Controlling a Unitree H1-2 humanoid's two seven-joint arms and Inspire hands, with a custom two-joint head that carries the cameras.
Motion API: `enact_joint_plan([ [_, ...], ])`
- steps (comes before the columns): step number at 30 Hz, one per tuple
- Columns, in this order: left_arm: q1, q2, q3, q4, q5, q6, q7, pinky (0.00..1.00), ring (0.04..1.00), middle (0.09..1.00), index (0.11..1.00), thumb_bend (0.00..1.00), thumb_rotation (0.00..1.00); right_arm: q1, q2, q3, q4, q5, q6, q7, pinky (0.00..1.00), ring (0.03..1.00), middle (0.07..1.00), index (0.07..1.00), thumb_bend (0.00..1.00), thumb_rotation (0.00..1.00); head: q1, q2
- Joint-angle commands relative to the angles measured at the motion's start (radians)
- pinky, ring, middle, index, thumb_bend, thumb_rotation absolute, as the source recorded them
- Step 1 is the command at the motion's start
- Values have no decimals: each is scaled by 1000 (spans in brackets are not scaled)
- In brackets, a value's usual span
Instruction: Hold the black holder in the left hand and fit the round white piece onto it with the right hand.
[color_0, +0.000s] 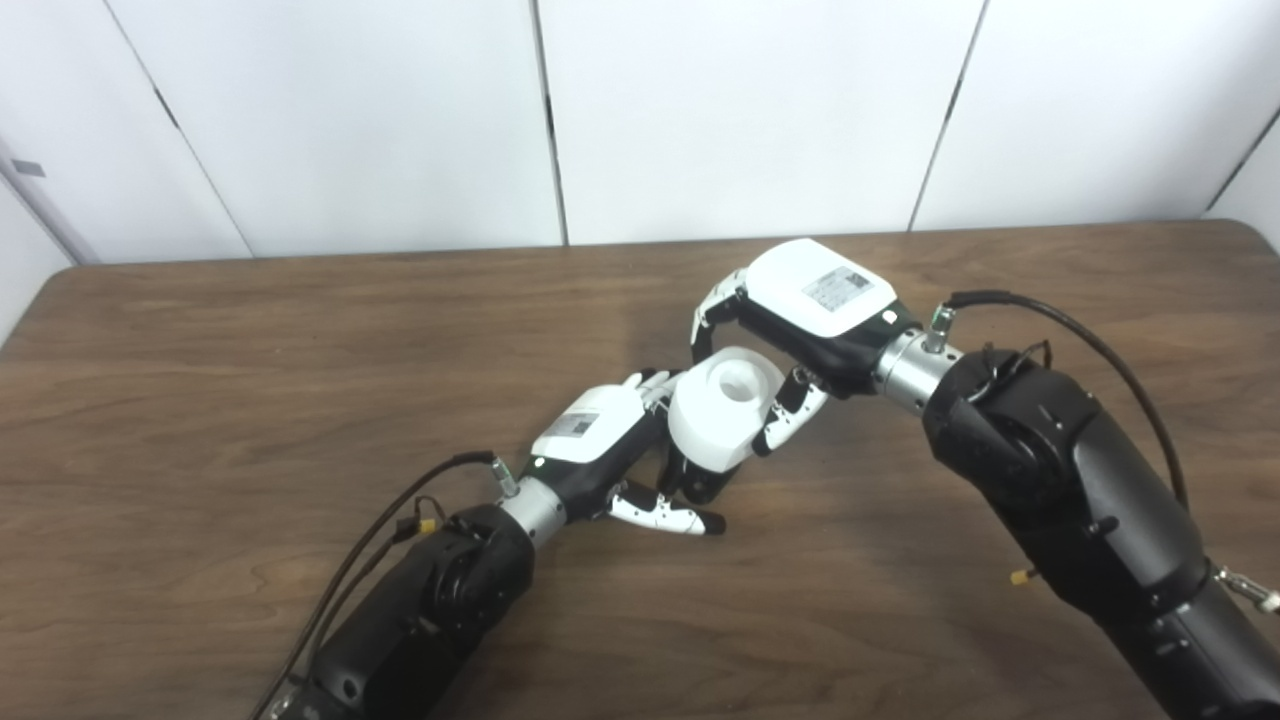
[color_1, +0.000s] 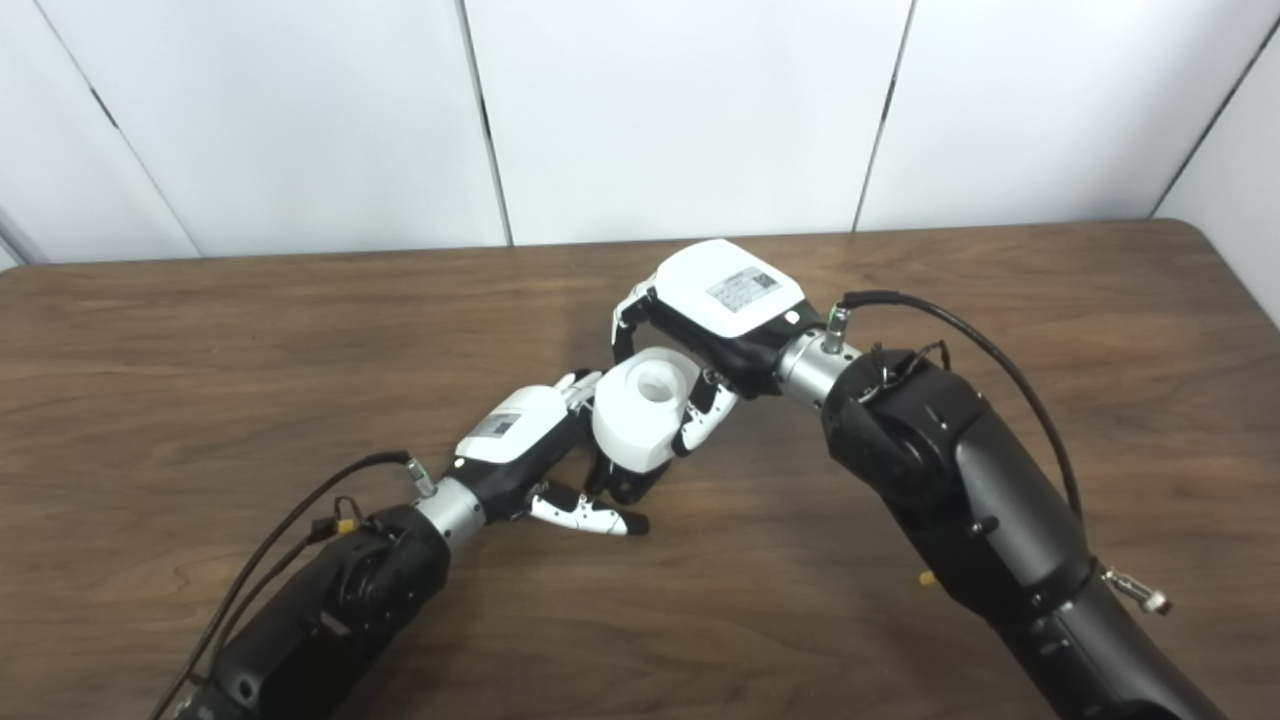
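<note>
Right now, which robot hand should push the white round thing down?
The right hand: its fingers already wrap the round white piece, while the left hand is busy gripping the black holder underneath.

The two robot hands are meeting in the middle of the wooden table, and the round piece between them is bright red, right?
Not quite. The round plastic piece is white, not red, as the left eye view shows. The rest holds: the left robot hand and right robot hand meet at it over the middle of the brown wooden table.
</note>
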Motion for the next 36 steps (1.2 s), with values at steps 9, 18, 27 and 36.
enact_joint_plan([
  [9, 39, 6, -44, 35, 16, 14, -99, 983, 1000, 983, 484, 524, 65, -2, -18, 19, 18, 14, 0, 72, 646, 752, 714, 481, 527, 142, -2, -1],
  [18, 37, 5, -43, 42, 15, 6, -93, 975, 1000, 977, 484, 524, 65, -26, -38, 33, -16, 37, 52, 178, 686, 796, 801, 725, 783, 242, -3, -3],
  [27, 36, 6, -40, 47, 10, -1, -95, 976, 1000, 980, 484, 524, 65, -42, -46, 14, -40, 63, 65, 224, 736, 856, 918, 1000, 1000, 342, -12, -5],
  [36, 34, 5, -39, 54, 18, -3, -94, 971, 994, 977, 485, 524, 66, -41, -56, -4, -45, 80, 44, 220, 721, 843, 897, 1000, 1000, 328, -14, -4],
])
